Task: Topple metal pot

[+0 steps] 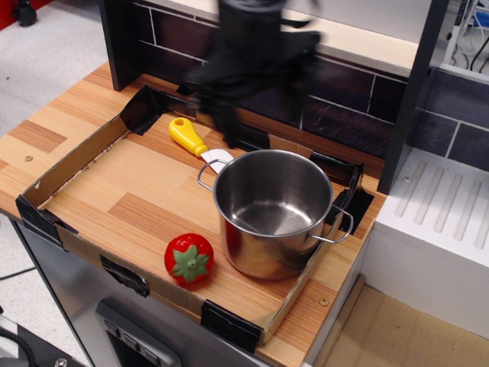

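One gripper (256, 115), motion-blurred, hangs above and behind the upright metal pot (271, 210); its finger opening cannot be made out; nothing visibly held.

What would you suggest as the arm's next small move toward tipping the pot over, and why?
Probably bring the gripper down and forward to the pot's back rim, then push. The pot stands upright on its base in the tray, and the gripper is a blur above and behind it, not touching it; its jaws cannot be read.
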{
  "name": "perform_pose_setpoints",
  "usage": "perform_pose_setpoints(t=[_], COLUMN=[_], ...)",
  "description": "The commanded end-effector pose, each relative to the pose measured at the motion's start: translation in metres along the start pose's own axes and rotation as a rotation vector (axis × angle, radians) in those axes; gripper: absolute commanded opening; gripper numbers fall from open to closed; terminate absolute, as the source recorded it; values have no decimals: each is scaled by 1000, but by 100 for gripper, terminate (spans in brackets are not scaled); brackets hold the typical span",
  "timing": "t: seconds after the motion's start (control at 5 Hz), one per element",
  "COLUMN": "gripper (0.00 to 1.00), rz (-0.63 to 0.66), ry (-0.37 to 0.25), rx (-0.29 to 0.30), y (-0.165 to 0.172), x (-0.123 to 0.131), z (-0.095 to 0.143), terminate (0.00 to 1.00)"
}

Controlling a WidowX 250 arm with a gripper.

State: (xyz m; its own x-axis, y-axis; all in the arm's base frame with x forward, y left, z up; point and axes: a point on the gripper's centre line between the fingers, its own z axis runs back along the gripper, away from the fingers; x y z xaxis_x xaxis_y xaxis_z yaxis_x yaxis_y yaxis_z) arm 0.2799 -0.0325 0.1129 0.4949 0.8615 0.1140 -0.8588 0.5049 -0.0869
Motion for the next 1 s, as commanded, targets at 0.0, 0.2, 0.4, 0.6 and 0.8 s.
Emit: perform_pose_setpoints(t=[0.0,0.2,0.4,0.6,0.8], gripper=[100,100,100,100,100], rz=[106,98,97,106,104], ry=[16,2,12,16,13], rx=[-73,-56,-37,-38,-44], y=[-47,-48,-48,-49,-53], x=[-11,-15,-20,-24,-26], z=[-9,-26,-37,-46,-48], terminate=[0,0,0,0,0])
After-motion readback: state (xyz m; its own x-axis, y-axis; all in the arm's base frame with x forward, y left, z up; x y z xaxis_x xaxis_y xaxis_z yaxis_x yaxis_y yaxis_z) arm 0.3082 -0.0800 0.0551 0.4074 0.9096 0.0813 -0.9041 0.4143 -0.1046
